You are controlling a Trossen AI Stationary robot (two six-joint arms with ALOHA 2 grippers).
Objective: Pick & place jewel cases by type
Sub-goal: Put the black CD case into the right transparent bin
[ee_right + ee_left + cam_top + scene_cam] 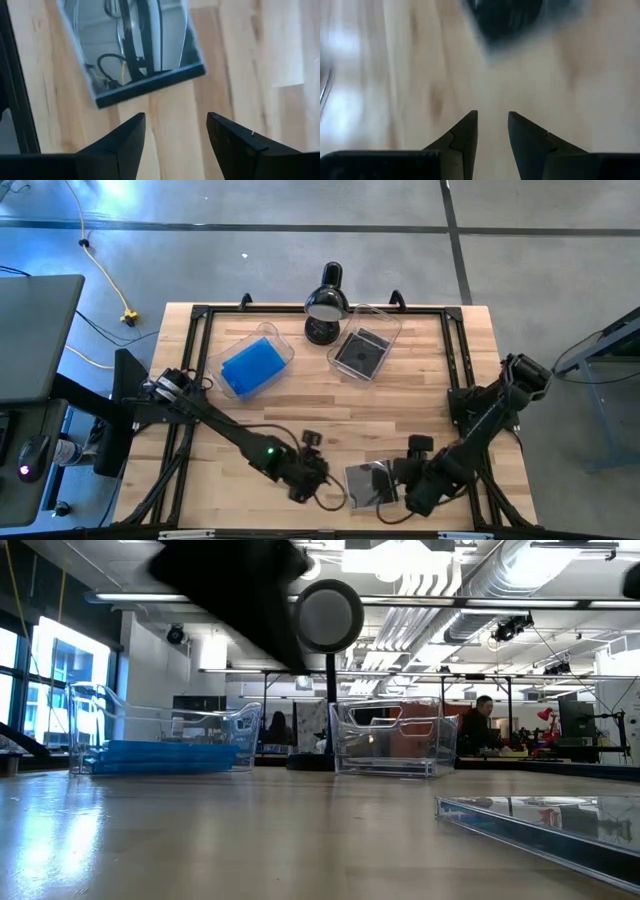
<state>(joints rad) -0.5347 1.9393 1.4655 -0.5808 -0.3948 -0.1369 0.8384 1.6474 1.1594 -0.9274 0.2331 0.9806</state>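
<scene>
L claw [492, 131] slightly open, empty; R claw [176, 131] wide, empty.

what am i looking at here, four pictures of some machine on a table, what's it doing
It is a robot with two dark arms at a wooden table, filmed at once by four cameras: one overhead, one at table height, and one on each wrist looking past that arm's jaws.

At the back stand two clear tubs: the left tub holds blue cases, the right tub a dark case. A black lamp stands between them.

One clear case lies flat at the front edge. The right gripper sits beside it with jaws open, not touching. The left gripper is on its other side, holding nothing, jaws slightly apart.
</scene>
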